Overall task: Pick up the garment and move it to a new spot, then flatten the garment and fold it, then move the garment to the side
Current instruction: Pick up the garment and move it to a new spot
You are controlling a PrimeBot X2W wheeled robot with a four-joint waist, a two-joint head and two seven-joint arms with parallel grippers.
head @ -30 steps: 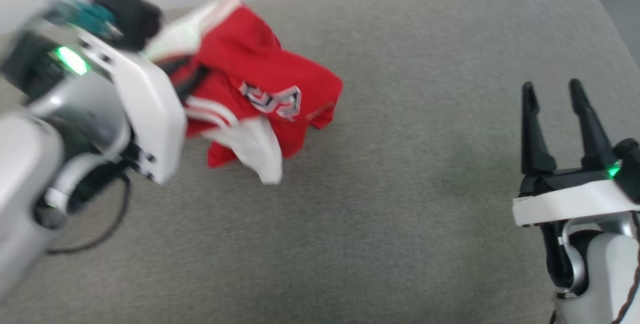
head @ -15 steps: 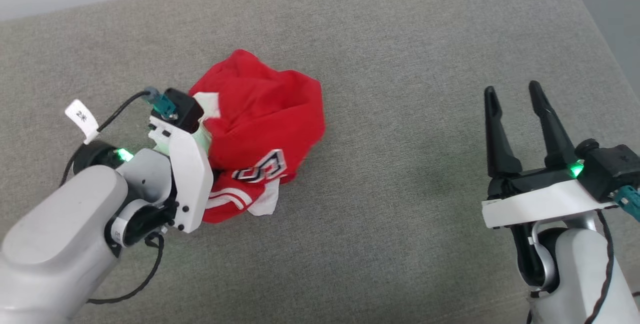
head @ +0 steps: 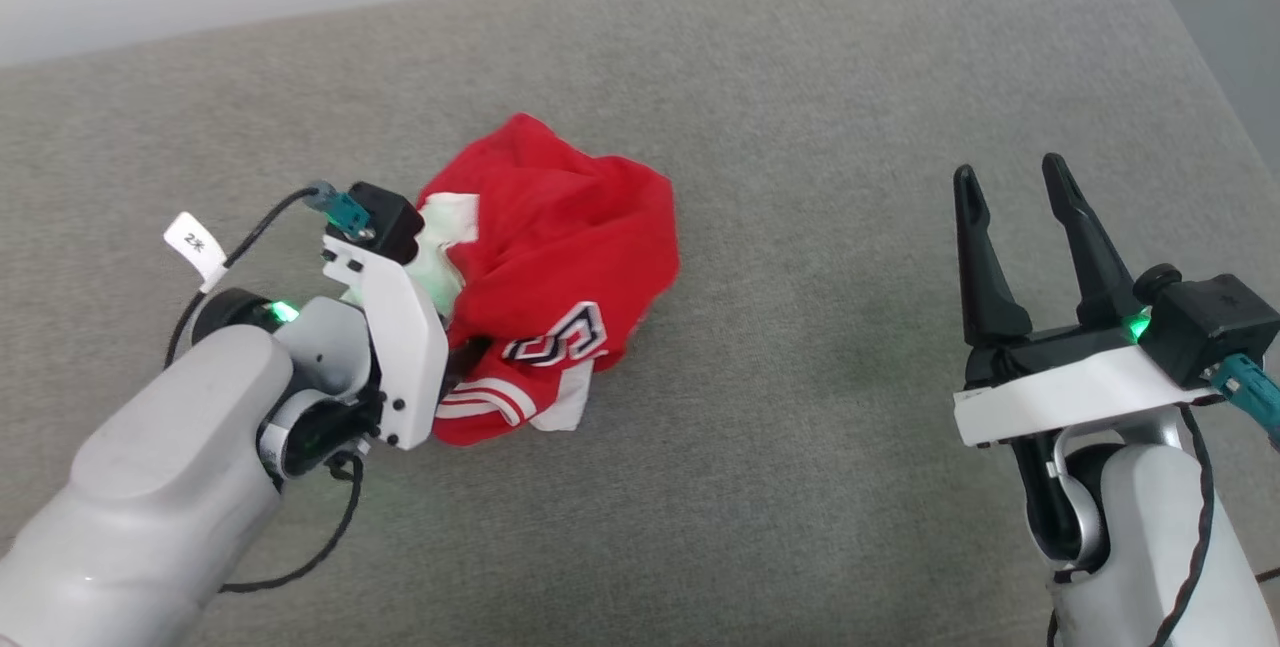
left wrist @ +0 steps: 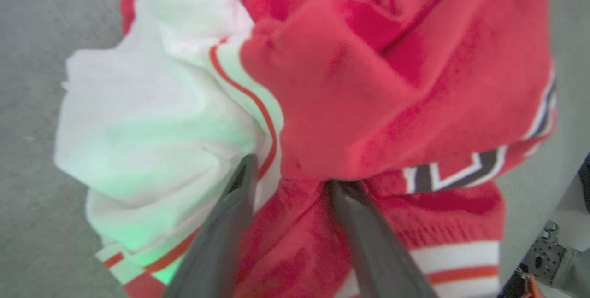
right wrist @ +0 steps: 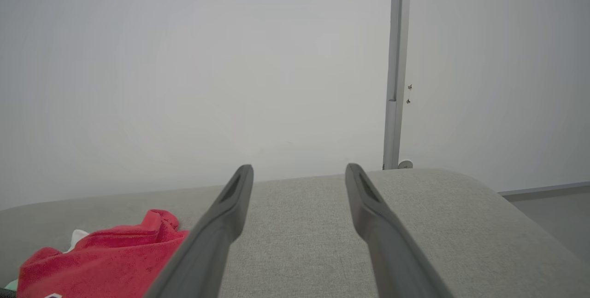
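Note:
The garment (head: 570, 227) is a crumpled red heap with white sleeve cloth and striped trim, lying on the grey cushion left of centre. Part of its black, white-outlined lettering faces up. My left gripper (head: 458, 352) is pushed into the heap's left side, its fingertips buried in cloth. In the left wrist view the garment (left wrist: 368, 81) bulges over my left gripper (left wrist: 290, 171), whose two fingers stand apart with red cloth between them. My right gripper (head: 1010, 177) hovers open at the right, well away from the shirt. The right wrist view has the garment (right wrist: 101, 252) at lower left, beyond my right gripper (right wrist: 299, 169).
The grey cushion (head: 800, 427) spreads wide between the heap and my right arm. Its rounded edge (head: 1200, 77) drops off at the far right. A pale wall (right wrist: 184, 58) and a thin upright pole (right wrist: 396, 58) stand behind it.
The shirt, which hung from my left gripper a second ago, now rests as a heap on the cushion. The head camera has shifted. My right gripper stays open.

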